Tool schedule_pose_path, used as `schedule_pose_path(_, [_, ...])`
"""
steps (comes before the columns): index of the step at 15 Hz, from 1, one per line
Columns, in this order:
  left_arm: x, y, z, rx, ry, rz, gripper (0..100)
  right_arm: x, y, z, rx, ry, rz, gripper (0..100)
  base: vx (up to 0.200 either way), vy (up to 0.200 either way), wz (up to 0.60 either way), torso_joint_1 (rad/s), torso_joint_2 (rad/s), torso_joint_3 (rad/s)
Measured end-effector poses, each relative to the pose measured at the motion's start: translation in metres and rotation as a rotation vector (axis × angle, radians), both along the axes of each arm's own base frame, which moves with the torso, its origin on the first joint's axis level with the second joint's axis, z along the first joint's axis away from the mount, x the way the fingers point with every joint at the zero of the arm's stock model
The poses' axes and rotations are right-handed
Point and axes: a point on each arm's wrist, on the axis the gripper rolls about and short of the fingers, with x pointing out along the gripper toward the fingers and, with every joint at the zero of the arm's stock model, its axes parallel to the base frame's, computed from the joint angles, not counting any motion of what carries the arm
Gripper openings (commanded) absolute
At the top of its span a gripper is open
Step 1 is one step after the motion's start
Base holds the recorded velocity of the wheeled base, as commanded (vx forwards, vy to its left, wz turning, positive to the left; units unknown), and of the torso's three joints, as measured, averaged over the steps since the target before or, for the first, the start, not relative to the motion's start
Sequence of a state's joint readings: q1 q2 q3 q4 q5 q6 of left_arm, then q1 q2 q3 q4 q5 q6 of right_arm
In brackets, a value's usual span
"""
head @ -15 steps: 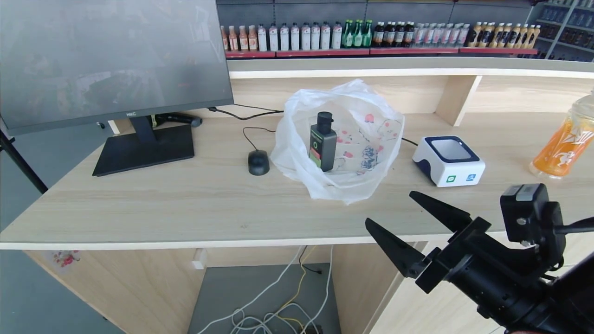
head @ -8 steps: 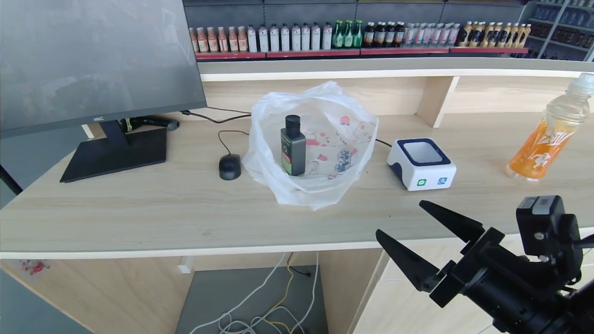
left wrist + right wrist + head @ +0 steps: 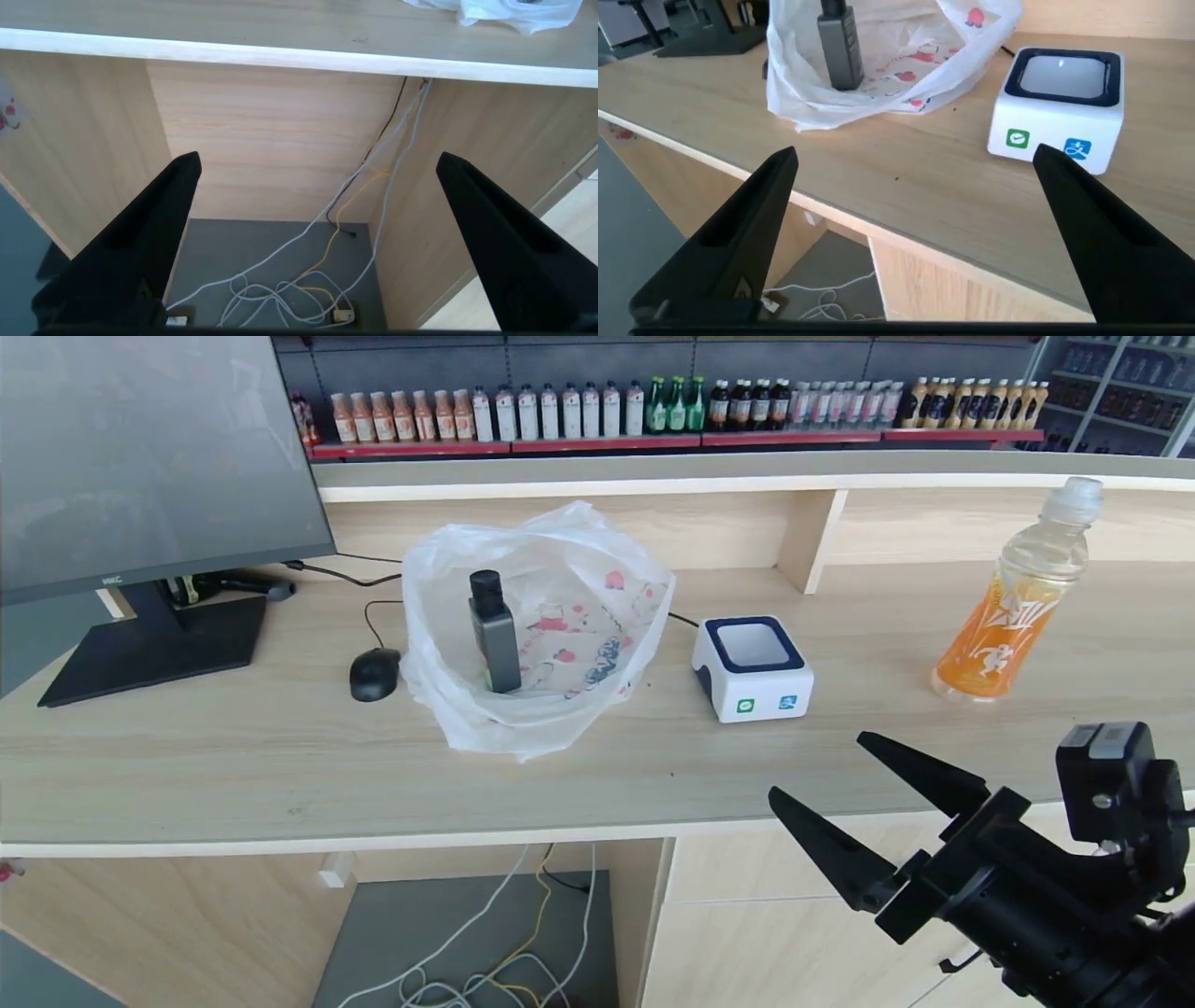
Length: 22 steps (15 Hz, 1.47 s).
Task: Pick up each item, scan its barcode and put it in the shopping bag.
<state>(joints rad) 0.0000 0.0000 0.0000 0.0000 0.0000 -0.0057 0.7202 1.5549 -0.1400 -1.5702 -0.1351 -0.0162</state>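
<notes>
On the counter (image 3: 233,765), right of the scanner (image 3: 752,667), the orange bottle (image 3: 1013,602) stands upright; our right gripper (image 3: 819,765) hangs spread and empty, well short. We fear a glancing contact toppling it.

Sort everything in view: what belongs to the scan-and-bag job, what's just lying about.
Job: white plastic shopping bag, dark squarish bottle standing in it, white-and-blue box scanner, clear bottle of orange drink, open right gripper.
Lying about: black monitor, black computer mouse, shelf bottles behind.
</notes>
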Motion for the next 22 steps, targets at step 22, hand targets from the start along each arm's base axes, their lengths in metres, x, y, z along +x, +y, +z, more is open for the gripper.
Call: schedule_pose_path(22, [0.0,0.0,0.0,0.005,0.0,0.0,100,0.012,-0.017,0.0,-0.038,-0.021,-0.107,100,0.0,-0.136,0.0,0.002,0.0,0.002])
